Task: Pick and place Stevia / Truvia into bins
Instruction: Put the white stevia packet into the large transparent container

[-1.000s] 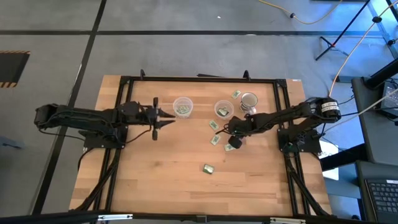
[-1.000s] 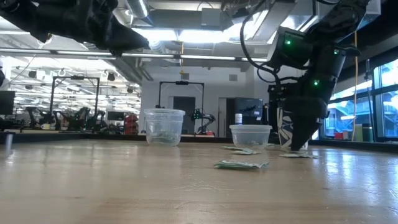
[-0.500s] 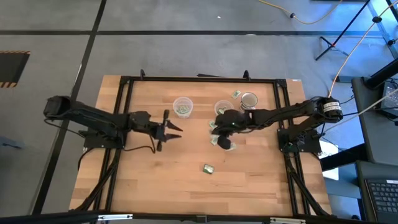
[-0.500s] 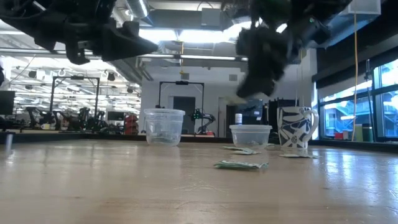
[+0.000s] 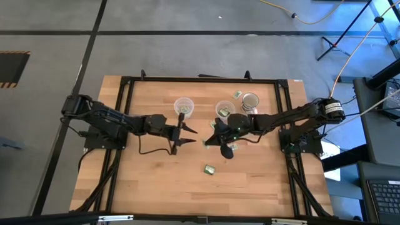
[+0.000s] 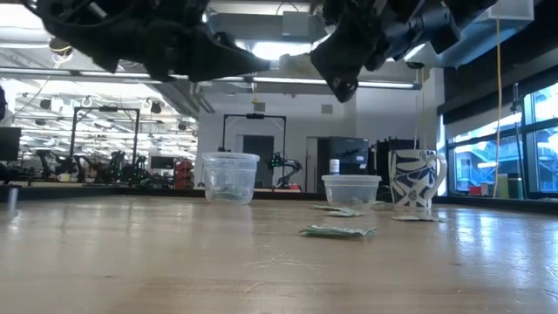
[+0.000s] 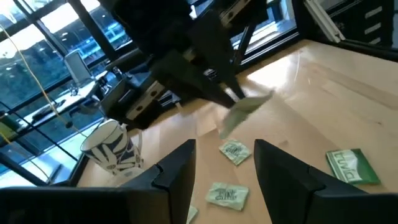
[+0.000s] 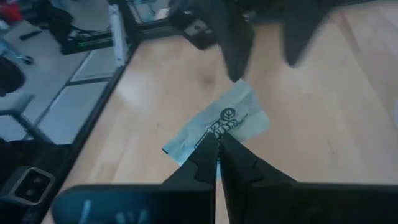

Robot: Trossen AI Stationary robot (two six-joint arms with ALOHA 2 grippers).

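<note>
Now right gripper pinching sachet by edge, mid frame, likely for handing over. Left gripper part open, facing it, ready to take.

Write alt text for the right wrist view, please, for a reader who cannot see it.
The right gripper pinches the edge of a white and green sachet, held above the wooden table. Beyond it, blurred, the left gripper faces it with open fingers.

Robotics lab: robot arms behind
</note>
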